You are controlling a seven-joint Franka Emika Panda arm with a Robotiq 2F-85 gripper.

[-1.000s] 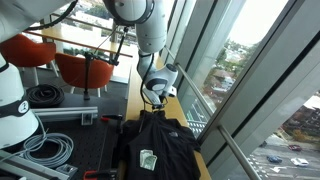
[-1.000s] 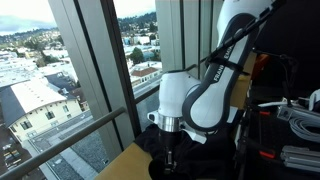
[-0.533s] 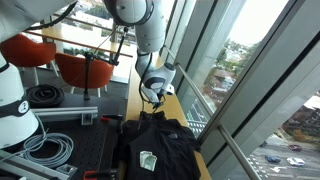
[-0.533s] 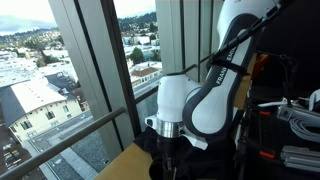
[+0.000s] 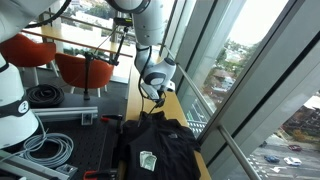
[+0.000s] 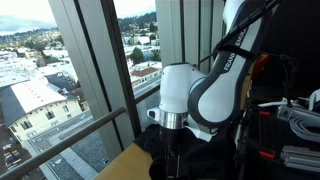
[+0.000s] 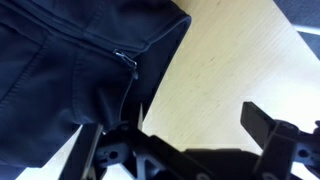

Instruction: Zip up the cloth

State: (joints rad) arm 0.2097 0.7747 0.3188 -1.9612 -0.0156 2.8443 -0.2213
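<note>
The cloth (image 5: 152,145) is a black jacket-like garment lying flat on the wooden table (image 5: 137,95), with a small pale patch (image 5: 148,160) on its front. In the wrist view the cloth (image 7: 60,70) fills the upper left, and its metal zipper pull (image 7: 128,62) sits near the collar end of the closed zipper. My gripper (image 7: 175,118) hangs just above the collar end with its jaws open and only bare table between them. Both exterior views show the gripper (image 5: 152,100) (image 6: 175,150) over the cloth's collar end.
Tall window panes with a metal rail (image 5: 205,110) run close along one side of the narrow table. Red chairs (image 5: 80,68) and coiled cables (image 5: 45,148) lie on the floor side. Bare wood (image 7: 230,60) lies beyond the collar.
My gripper has gone from shut to open, letting go at the zipper's collar end. The arm has lifted slightly above the cloth.
</note>
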